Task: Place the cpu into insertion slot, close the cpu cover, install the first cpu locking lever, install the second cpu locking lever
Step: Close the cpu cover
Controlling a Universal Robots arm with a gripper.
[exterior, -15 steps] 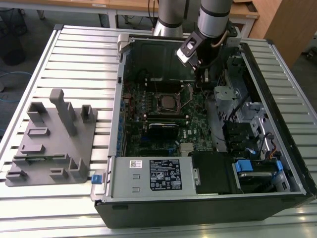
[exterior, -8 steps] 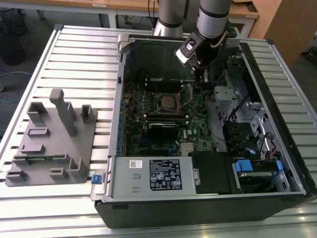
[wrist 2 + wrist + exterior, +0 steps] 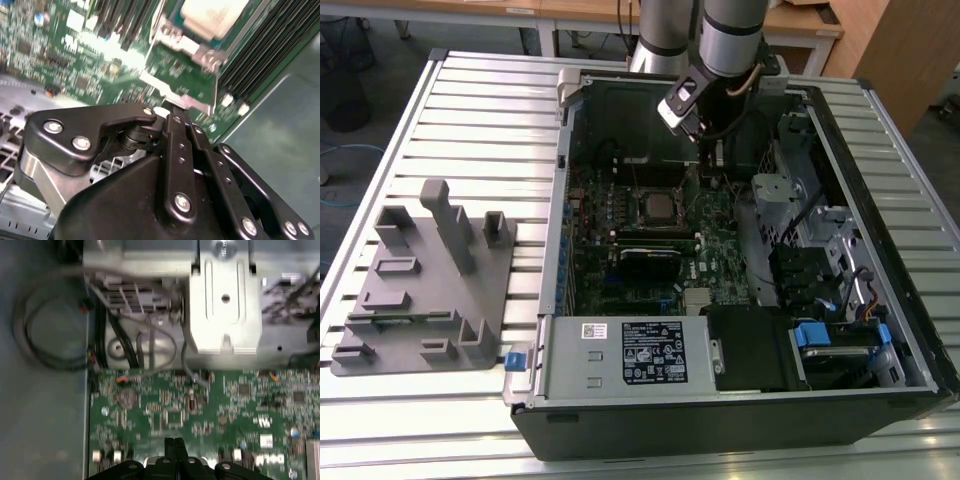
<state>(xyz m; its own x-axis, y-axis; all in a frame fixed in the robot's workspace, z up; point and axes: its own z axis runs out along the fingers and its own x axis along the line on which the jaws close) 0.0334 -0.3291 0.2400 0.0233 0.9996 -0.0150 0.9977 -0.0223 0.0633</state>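
The cpu (image 3: 212,17) shows its pale metal top in the second wrist view, lying in the insertion slot (image 3: 655,207) on the green motherboard. Silvery metal of the cpu cover (image 3: 175,42) runs along the chip's edge; whether it is pressed flat I cannot tell. My gripper (image 3: 712,152) hangs inside the open case, beyond the slot towards the case's far wall and a little to the exterior view's right. In both wrist views its black fingers (image 3: 170,120) are together, with nothing between them, above the bare board and apart from the chip.
The computer case (image 3: 620,390) lies open on a slatted metal table (image 3: 470,110). A grey plastic fixture (image 3: 430,280) stands at the exterior view's left. A metal bracket (image 3: 225,300) and loose cables (image 3: 150,347) sit near the gripper. Dark memory modules (image 3: 260,45) flank the slot.
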